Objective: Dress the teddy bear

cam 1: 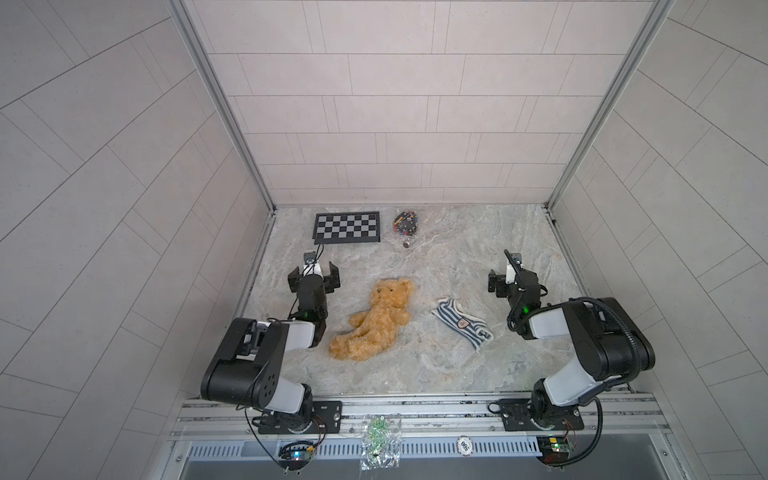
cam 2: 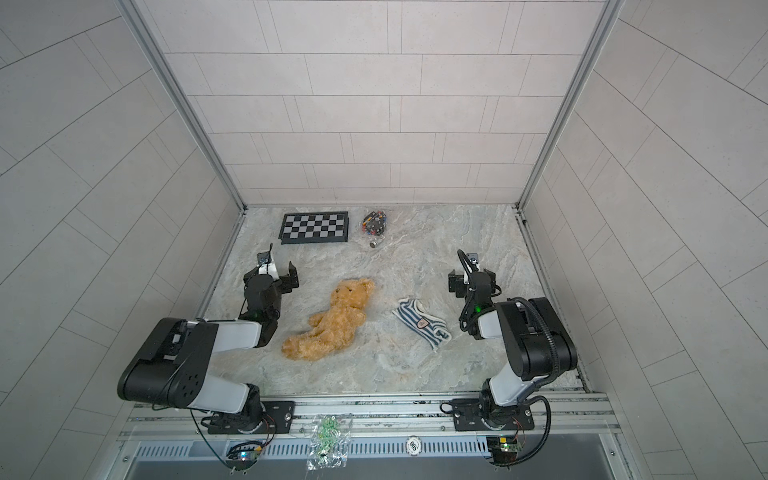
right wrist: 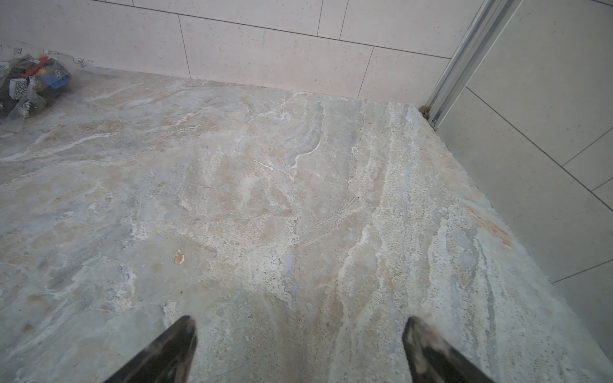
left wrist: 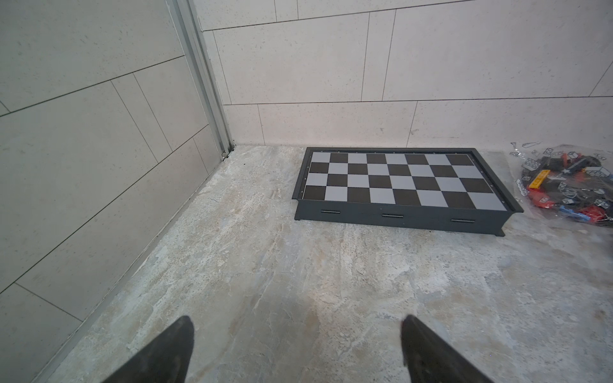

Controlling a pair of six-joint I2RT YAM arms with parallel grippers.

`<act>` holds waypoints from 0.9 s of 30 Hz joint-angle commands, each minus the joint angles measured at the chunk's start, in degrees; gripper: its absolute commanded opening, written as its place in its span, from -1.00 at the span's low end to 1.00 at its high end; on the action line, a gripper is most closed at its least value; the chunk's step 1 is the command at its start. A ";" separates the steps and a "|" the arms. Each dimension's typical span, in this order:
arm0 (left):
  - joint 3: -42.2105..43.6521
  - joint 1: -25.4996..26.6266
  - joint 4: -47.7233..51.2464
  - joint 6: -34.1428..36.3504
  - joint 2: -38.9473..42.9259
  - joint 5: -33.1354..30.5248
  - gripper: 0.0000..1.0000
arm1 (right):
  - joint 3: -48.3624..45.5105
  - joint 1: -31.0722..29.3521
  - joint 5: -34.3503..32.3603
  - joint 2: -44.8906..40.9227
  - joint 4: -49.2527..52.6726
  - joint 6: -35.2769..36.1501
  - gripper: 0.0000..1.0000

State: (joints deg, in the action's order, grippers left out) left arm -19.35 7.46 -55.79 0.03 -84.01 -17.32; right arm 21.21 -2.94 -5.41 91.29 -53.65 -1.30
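Counts: one bear [cam 1: 376,318], one striped shirt [cam 1: 461,324], one chessboard [cam 1: 347,227], two clear bags, two arms.

The bear lay on its back near the middle of the counter [cam 1: 436,365], a bit toward the left edge. Its head pointed to the back edge and its legs to the front-left corner. Nothing touched it. The shirt lay flat to its right, apart from it, patch up.

The chessboard sat closed at the back edge near the back-left corner. Bag one [cam 1: 406,222] lay just beside it along the back edge, full of mixed coloured bricks, too many to count. A small cylinder [cam 1: 407,244] lay just in front of that bag. Bag two [cam 1: 380,440] lay off the counter on the front rail, with small green bits inside.

The left pincer [cam 1: 313,272] was spread wide and held nothing, hovering near the left edge in front of the chessboard. The right pincer [cam 1: 513,284] was also spread wide and empty, near the right edge, behind the shirt.
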 commanded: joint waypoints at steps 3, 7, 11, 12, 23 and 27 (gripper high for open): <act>-0.76 -0.37 0.20 0.07 -0.28 0.18 1.00 | 0.69 0.03 -0.79 -0.41 -0.27 0.39 0.99; -0.76 -0.41 0.17 0.08 -0.20 0.18 1.00 | 0.74 0.04 -0.74 -0.49 -0.31 0.38 0.99; -0.75 -0.35 0.16 0.09 -0.28 0.18 1.00 | 0.76 -0.01 -0.74 -0.46 -0.29 0.41 0.99; -0.77 -0.37 0.21 0.06 -0.21 0.18 1.00 | 0.76 0.04 -0.74 -0.47 -0.32 0.39 0.99; -0.38 -0.36 -0.28 0.08 0.07 0.18 1.00 | 0.13 0.03 -0.98 -0.52 -1.26 0.37 0.99; -0.16 -0.41 -0.58 0.14 0.25 0.18 1.00 | -1.93 -0.12 -2.73 -1.49 -4.17 0.08 0.99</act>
State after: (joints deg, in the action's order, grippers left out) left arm -19.35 7.46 -55.81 0.03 -84.01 -17.32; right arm 20.56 -2.96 -6.15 91.26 -55.22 -1.32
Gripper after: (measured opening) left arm 0.997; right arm 0.996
